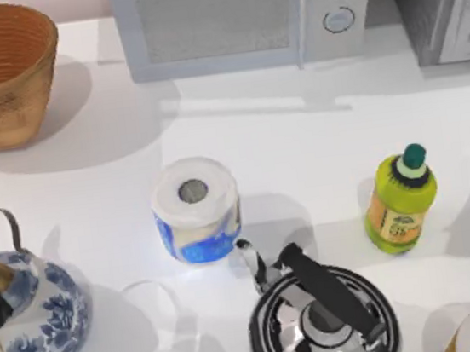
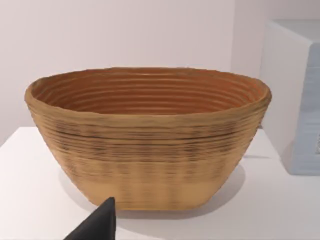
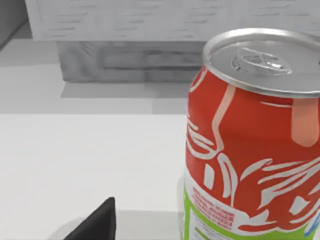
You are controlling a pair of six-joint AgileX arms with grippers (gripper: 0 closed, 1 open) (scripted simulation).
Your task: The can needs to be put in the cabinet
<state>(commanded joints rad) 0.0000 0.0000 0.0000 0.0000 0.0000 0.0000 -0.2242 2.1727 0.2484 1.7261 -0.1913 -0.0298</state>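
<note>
The right pincer [image 3: 95,222] faces the upright can [image 3: 252,140]; its state I cannot tell. The can, before the cabinet [image 3: 150,45], looks light, rigid, slick: grip mid-body.

Top camera looks down; left wrist faces basket [image 2: 150,140] nearby

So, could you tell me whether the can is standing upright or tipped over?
Upright. In the right wrist view the can stands on the white table, its silver lid on top, facing up.
</note>
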